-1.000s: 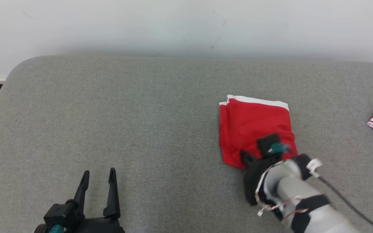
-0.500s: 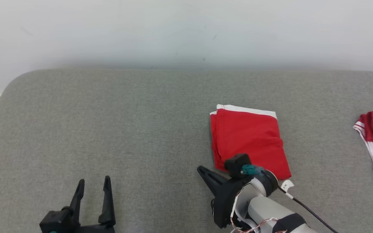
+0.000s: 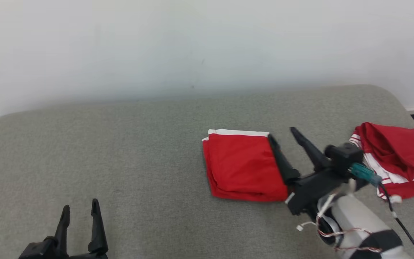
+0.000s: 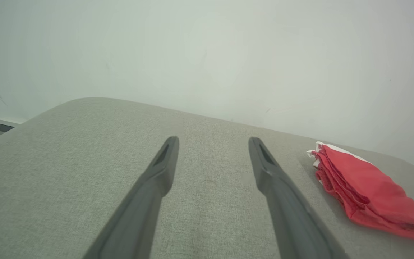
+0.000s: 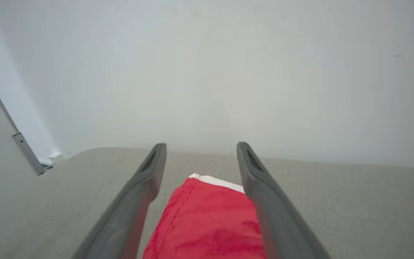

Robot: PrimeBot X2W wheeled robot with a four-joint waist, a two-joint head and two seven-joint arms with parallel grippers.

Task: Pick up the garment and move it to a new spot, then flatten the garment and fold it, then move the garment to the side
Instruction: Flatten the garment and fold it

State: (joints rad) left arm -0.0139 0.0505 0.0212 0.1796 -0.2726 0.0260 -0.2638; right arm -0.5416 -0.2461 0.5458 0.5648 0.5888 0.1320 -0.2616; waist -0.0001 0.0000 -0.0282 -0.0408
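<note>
A folded red garment with a white band along its far edge lies flat on the grey padded surface. My right gripper is open and raised at the garment's right edge, its fingers pointing away from me with nothing between them. In the right wrist view the garment lies below and between the open fingers. My left gripper rests open at the lower left, far from the garment. The left wrist view shows that gripper open over bare fabric, with the garment off to the right.
A second, crumpled dark red garment with white stripes lies near the surface's right end, just beyond my right wrist. A white wall runs behind the surface. The surface's rounded right corner and the floor edge lie past it.
The head view has swung to the right. My right gripper has come off the garment's near edge and now stands open at its right side. The garment stays folded.
</note>
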